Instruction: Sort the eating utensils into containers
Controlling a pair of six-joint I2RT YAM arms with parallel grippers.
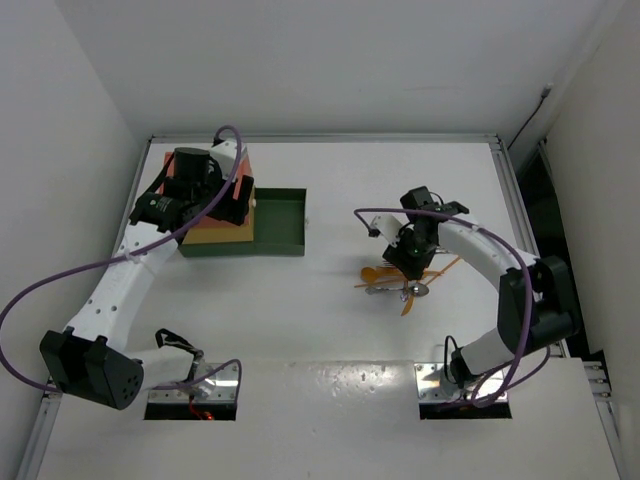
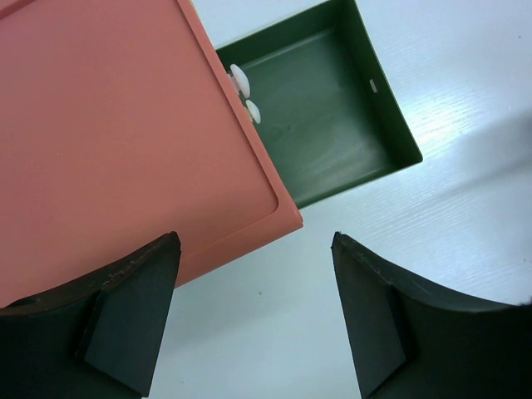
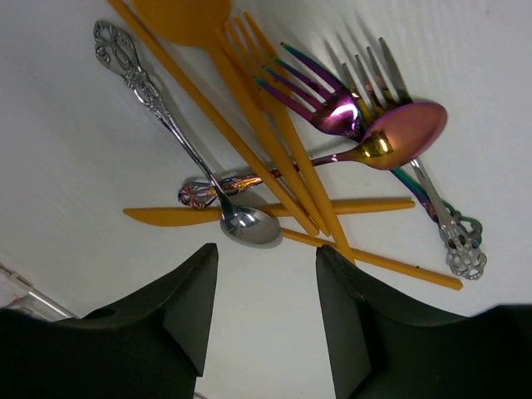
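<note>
Left pincer (image 2: 253,278): I see it hover over corner of red-orange top (image 2: 125,125) of drawer block, fingers spread, nothing between them. Dark green drawer (image 2: 332,125) stands slid out beside block, two white knobs (image 2: 241,81) on block's face above it.

Right pincer (image 3: 266,283): released, low above utensil pile (image 1: 405,280), grasping nothing. Pile lies on white desk (image 1: 330,320), well apart from drawers. Silver spoon (image 3: 166,125) crosses orange knife (image 3: 158,214). Orange fork (image 3: 287,141), purple fork (image 3: 320,96) and pink spoon (image 3: 403,125) overlap.
</note>
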